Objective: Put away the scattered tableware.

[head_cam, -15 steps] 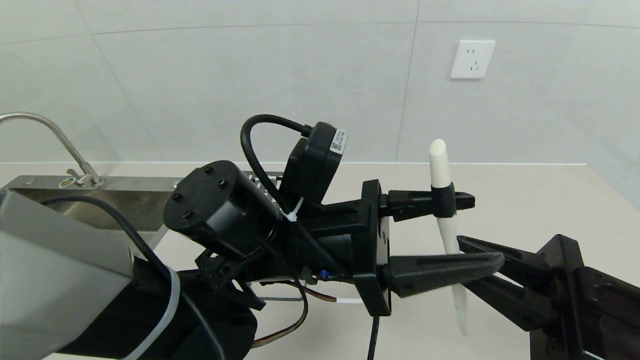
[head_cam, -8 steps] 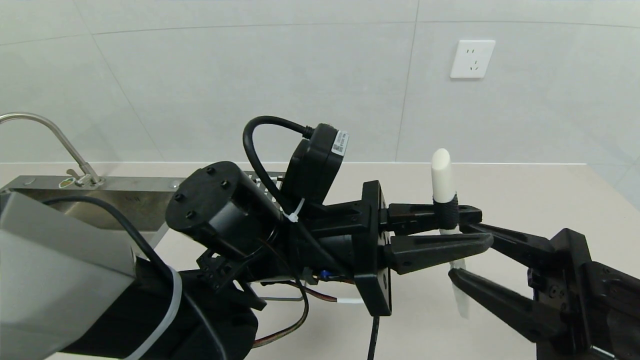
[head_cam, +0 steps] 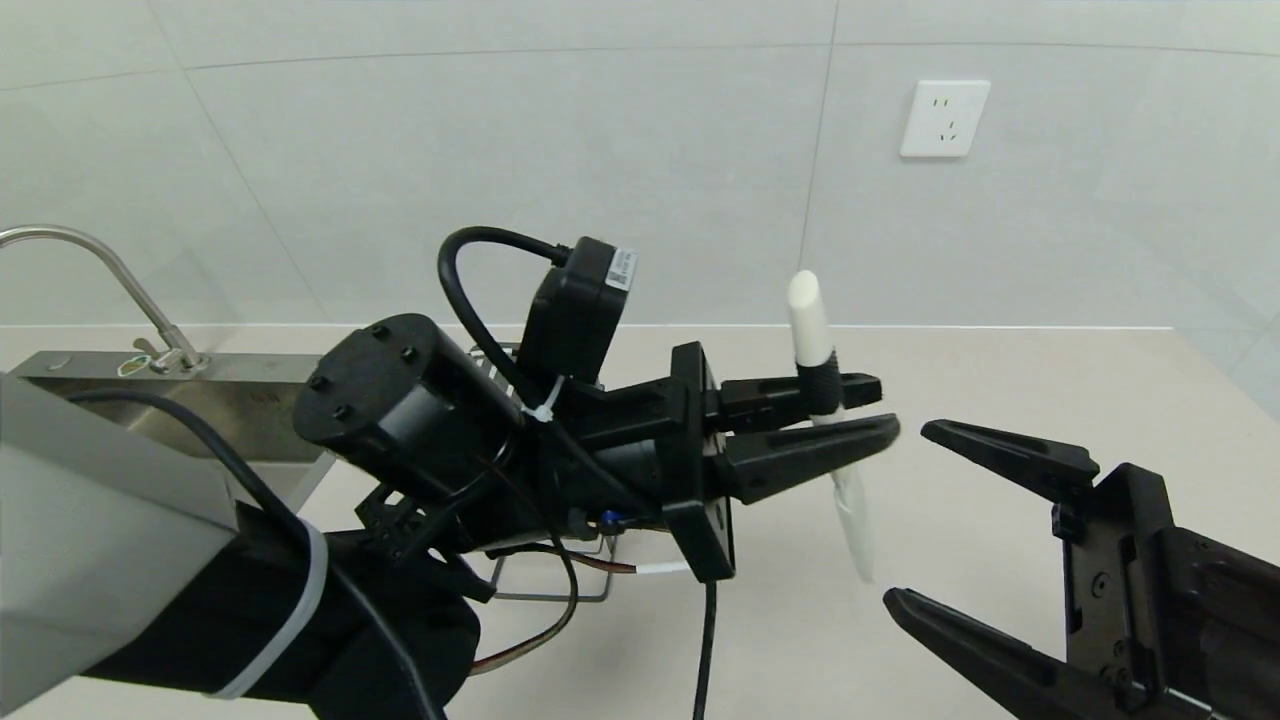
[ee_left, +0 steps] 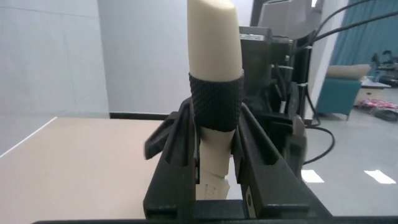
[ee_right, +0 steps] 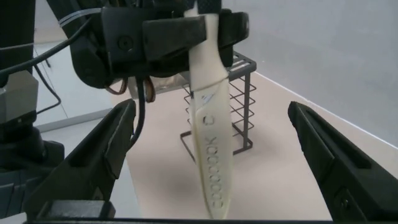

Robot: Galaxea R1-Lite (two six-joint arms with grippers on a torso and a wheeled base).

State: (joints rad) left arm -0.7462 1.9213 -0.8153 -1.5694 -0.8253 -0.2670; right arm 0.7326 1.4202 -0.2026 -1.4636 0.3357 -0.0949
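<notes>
A white knife point(head_cam: 810, 315) with a black band round its handle hangs blade-down above the counter. My left gripper point(head_cam: 878, 408) is shut on the banded handle. The left wrist view has the handle point(ee_left: 214, 43) standing upright between the left gripper's point(ee_left: 214, 121) fingers. To the right and lower, my right gripper point(head_cam: 912, 515) stands wide open, a short way from the blade, holding nothing. In the right wrist view the blade point(ee_right: 211, 149) hangs in front of the open right gripper point(ee_right: 211, 109), without touching either finger.
A black wire rack point(ee_right: 239, 106) stands on the beige counter point(head_cam: 1000, 400) behind the knife. A steel sink point(head_cam: 230, 400) with a curved faucet point(head_cam: 100, 270) lies at the far left. A tiled wall with a socket point(head_cam: 945, 118) closes the back.
The left gripper closed on the knife's handle while the right gripper let go of the blade and opened wide. The left arm then carried the knife leftward, away from the right gripper.
</notes>
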